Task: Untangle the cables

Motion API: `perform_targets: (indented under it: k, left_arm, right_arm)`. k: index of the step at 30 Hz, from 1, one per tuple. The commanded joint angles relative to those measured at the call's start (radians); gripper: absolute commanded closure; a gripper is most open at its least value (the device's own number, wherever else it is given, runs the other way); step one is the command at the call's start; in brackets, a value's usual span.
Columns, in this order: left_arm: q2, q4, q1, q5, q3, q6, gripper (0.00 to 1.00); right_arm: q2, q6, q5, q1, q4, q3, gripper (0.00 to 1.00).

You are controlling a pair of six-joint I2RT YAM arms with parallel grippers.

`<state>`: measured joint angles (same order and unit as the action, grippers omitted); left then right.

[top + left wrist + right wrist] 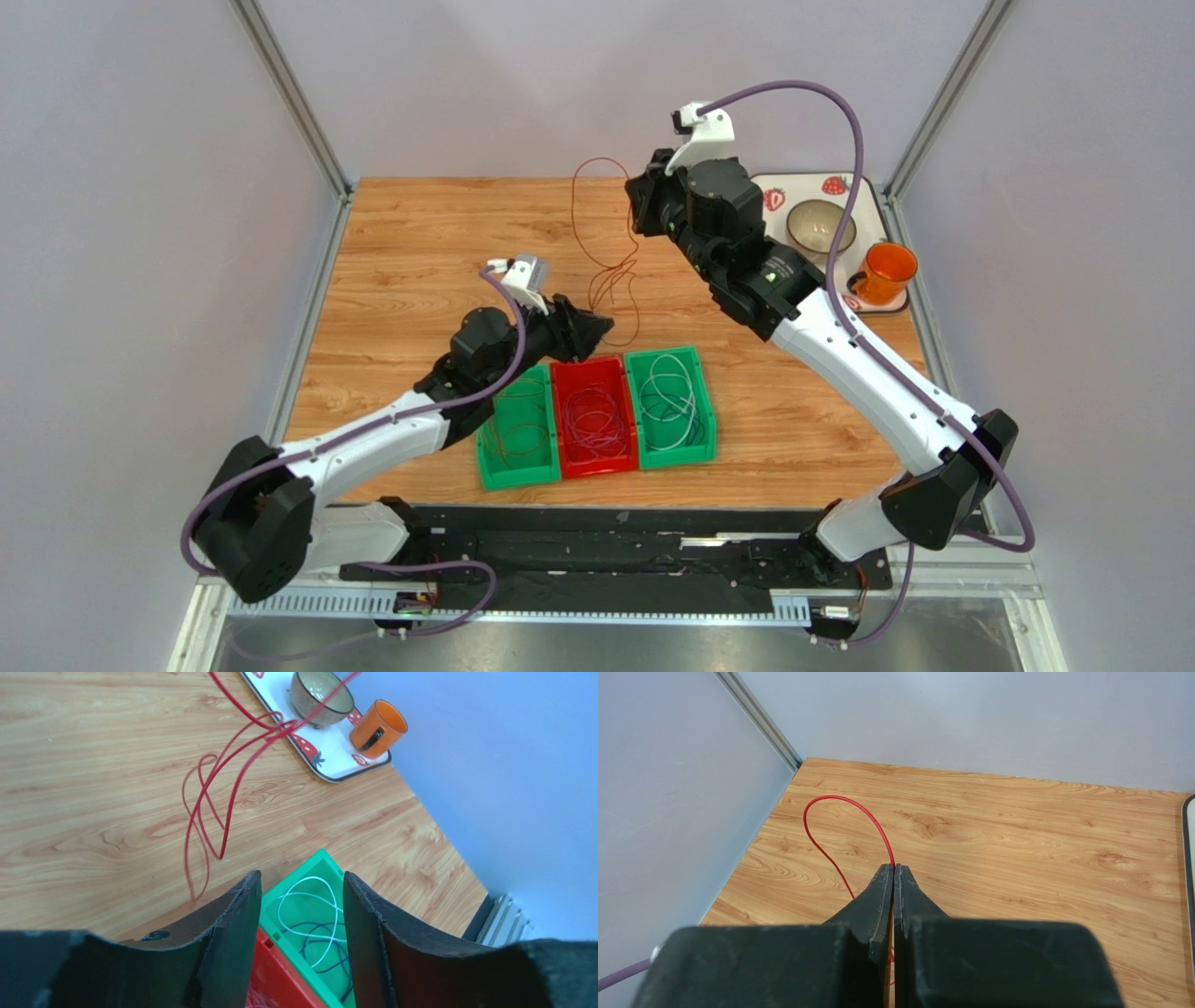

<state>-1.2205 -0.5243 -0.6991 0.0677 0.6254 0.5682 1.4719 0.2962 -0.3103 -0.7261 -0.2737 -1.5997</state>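
From above, your right gripper (648, 192) holds a red cable (603, 231) over the far worktop (421, 252), with its loops hanging down to the wood. Your left gripper (601, 331) sits near their lower end, just beyond three bins (592, 416).

Left wrist: jaws apart, empty. Between them shows a green bin (317, 875) with white and dark cables (309, 913).

Right wrist: jaws pinched together on the red cable.

Bright even overhead light; faint soft shadows; wrist-view foregrounds slightly blurred.
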Motion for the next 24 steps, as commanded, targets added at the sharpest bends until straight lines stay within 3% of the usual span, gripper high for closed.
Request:
perform_targets:
  k: [1,4,9,15,24]
  left_arm:
    - [0.131,0.148,0.000,-0.036,0.040,-0.123,0.43]
    - [0.216,0.182,0.001,-0.213,-0.032,-0.165,0.36]
    - [0.292,0.162,0.021,-0.365,-0.113,-0.146,0.31]
    - [0.274,0.187,0.072,-0.359,-0.115,-0.082,0.30]
    - [0.277,0.199,0.116,-0.352,-0.133,-0.024,0.32]
  right_arm:
    - [-0.015,-0.045,-0.036,-0.007,0.024,-0.088,1.00]
    - [0.002,-0.071,-0.033,-0.007,0.004,-0.149,1.00]
    - [0.011,-0.097,-0.036,-0.012,-0.025,-0.241,1.00]
    - [-0.008,-0.094,0.014,-0.036,-0.090,-0.309,1.00]
    - [-0.085,-0.048,0.154,-0.070,-0.140,-0.267,1.00]
